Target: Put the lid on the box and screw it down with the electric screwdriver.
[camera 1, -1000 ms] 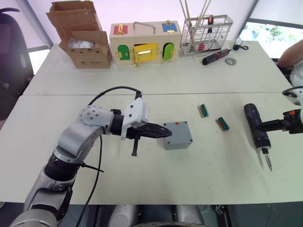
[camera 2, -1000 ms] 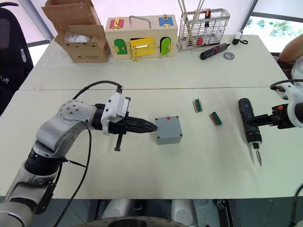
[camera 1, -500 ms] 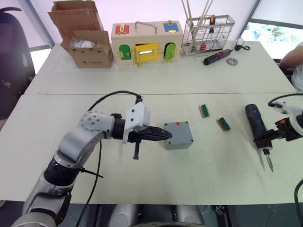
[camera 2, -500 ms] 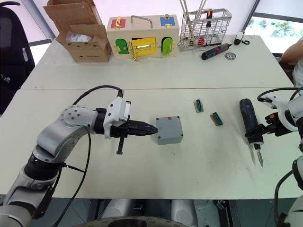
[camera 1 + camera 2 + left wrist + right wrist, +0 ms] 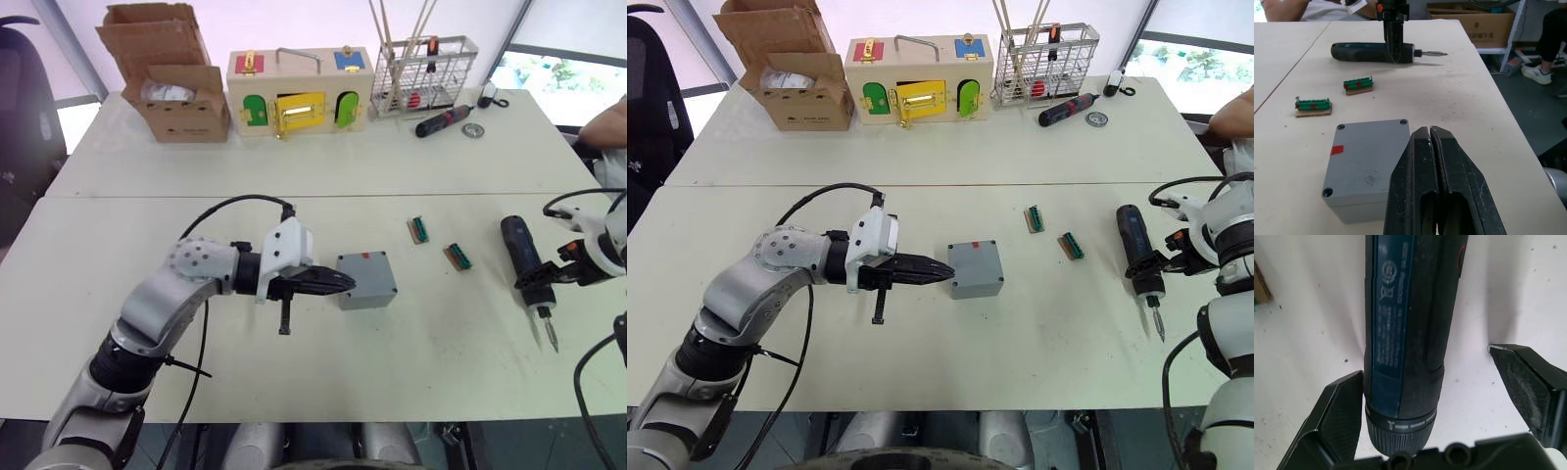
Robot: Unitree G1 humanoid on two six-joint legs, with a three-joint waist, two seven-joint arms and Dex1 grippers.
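Counted on the near tabletop: one box, one electric screwdriver, two green connector blocks. My left pincer is clenched, tips raised near the box; my right pincer gapes wide around the electric screwdriver, ungripped.

white tables, perhaps a window

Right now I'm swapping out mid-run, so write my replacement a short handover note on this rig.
Left end effector: shut, empty, tips raised near the box's side.
Right end effector: open around the electric screwdriver, which lies flat on the table, bit toward the robot; one finger touches it.
Done: lid sits on the box.
Left: close on the screwdriver, lift it, drive the corner screws.
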